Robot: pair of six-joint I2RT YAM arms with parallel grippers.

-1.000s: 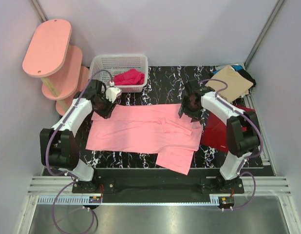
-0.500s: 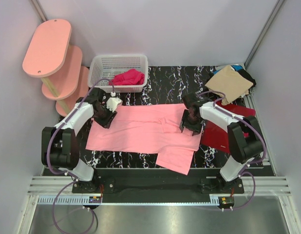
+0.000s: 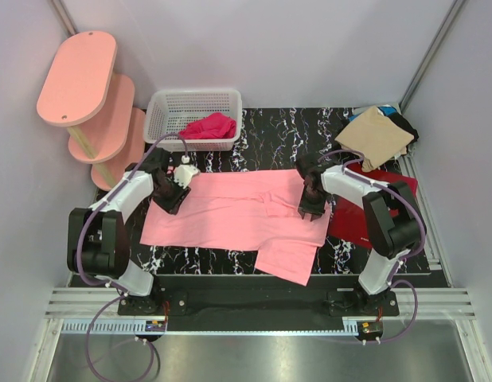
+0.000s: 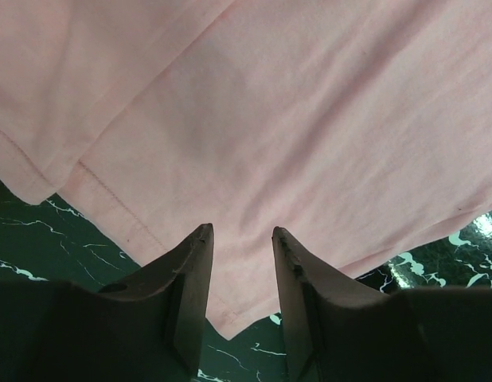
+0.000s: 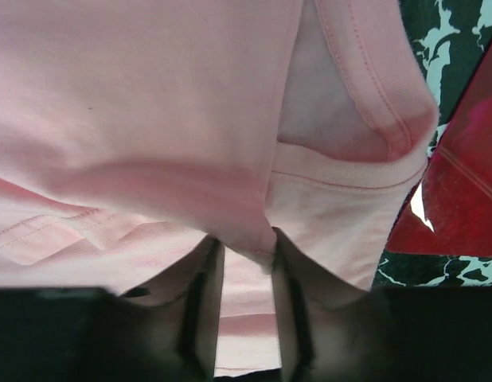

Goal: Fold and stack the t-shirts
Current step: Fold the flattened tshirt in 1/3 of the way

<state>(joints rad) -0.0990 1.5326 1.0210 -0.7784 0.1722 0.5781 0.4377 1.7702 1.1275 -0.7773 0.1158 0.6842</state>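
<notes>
The light salmon-pink t-shirt (image 3: 230, 211) lies spread across the middle of the black marbled table (image 3: 270, 131), with a flap hanging toward the near edge. My left gripper (image 3: 173, 193) is open, low over the shirt's far left corner (image 4: 310, 119), with flat cloth under its fingers. My right gripper (image 3: 310, 205) is at the shirt's right edge, shut on a raised fold of pink cloth (image 5: 134, 95) between its fingertips (image 5: 244, 243). A tan shirt (image 3: 377, 135) and a black one (image 3: 405, 123) lie at the far right. A dark red shirt (image 3: 365, 215) lies beside the right arm.
A white basket (image 3: 194, 97) holding a magenta-red cloth (image 3: 212, 126) stands at the far left of the table. A pink tiered shelf (image 3: 79, 79) stands left of it. The dark red shirt also shows at the right of the right wrist view (image 5: 461, 191).
Both grippers have moved from the shirt's far edge toward the near side. The shirt itself has hardly moved.
</notes>
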